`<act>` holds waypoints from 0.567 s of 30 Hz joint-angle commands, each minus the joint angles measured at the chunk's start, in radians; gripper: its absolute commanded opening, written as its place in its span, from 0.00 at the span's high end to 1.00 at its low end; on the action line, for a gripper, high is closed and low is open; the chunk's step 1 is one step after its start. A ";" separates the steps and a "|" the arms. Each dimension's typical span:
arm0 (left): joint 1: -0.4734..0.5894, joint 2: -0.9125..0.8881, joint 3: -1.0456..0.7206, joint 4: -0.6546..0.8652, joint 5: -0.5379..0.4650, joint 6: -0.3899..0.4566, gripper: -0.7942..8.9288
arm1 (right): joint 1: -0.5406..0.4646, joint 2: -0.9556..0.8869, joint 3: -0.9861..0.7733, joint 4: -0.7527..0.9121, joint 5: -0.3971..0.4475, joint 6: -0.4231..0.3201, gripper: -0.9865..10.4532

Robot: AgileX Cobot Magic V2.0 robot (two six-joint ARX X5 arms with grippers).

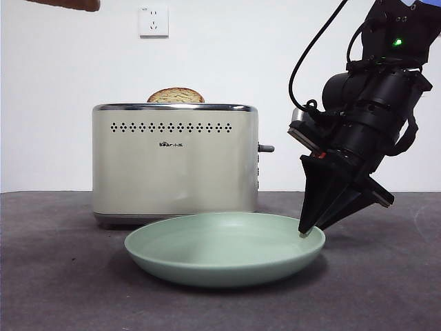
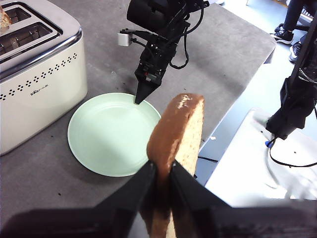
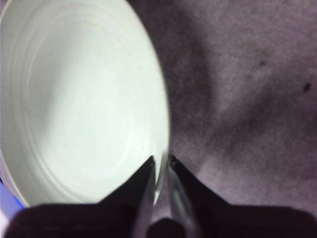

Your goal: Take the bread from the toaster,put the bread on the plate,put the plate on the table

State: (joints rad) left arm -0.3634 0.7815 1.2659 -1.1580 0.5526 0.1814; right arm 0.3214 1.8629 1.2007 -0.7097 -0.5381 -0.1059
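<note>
My left gripper is shut on the bread, a tan slice with a brown crust. It holds the slice upright, high above the table and off to the side of the plate. The mint green plate lies on the table in front of the cream toaster. It also shows in the left wrist view and the right wrist view. My right gripper is shut on the plate's right rim, and the right wrist view shows its jaws pinching that rim. A round-topped speckled slice sticks out of the toaster.
A brown strip shows at the front view's top left edge. A white wall socket is behind the toaster. In the left wrist view, the table's edge runs close to the plate, with the floor and a white stand beyond it.
</note>
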 commanded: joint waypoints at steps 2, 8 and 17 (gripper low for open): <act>-0.003 -0.002 -0.002 0.013 0.006 -0.016 0.93 | 0.003 0.009 -0.001 0.000 -0.002 0.005 0.92; -0.003 -0.002 -0.002 0.024 0.020 -0.025 0.93 | 0.005 0.009 -0.001 0.004 -0.003 0.022 0.92; -0.005 0.019 -0.002 0.100 0.132 -0.080 0.93 | 0.027 -0.150 -0.001 -0.033 -0.012 0.081 0.93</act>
State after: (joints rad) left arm -0.3634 0.7982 1.2659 -1.0718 0.6731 0.1246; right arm 0.3405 1.7519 1.2003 -0.7467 -0.5320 -0.0517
